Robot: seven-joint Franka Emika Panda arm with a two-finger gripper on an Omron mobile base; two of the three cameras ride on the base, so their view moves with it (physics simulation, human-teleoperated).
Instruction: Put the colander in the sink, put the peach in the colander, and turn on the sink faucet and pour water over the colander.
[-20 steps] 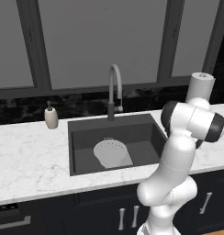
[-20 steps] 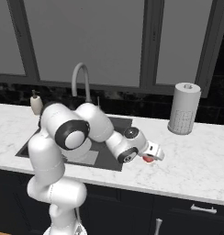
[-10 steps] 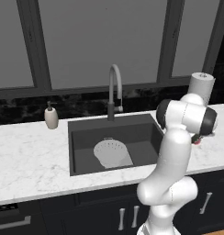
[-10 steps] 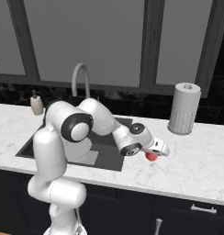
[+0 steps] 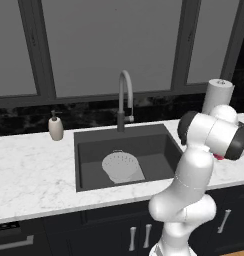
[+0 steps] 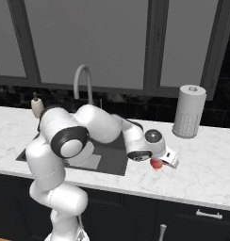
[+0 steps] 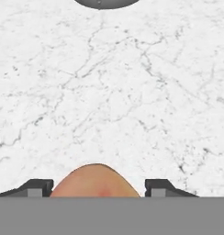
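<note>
Peach (image 7: pixel 95 181) sits between tool (image 6: pixel 161 160) tips, jaws close either side; firm clamp cannot tell. Colander (image 5: pixel 122 167) in sink (image 5: pixel 89 145), well left across worktop (image 6: pixel 206 164).

- Setting: domestic kitchen, rendered.
- White marble counter (image 5: pixel 34 175) carries a dark sunk sink (image 5: pixel 159 145), left of the gripper (image 6: pixel 159 162).
- Gooseneck faucet (image 5: pixel 125 97) behind the basin; soap dispenser (image 5: pixel 56 126) further left.
- Paper towel roll (image 6: pixel 189 112) stands beyond the gripper.
- Dark cabinets with bar handles (image 6: pixel 209 215) below; large windows (image 5: pixel 109 45) above.
</note>
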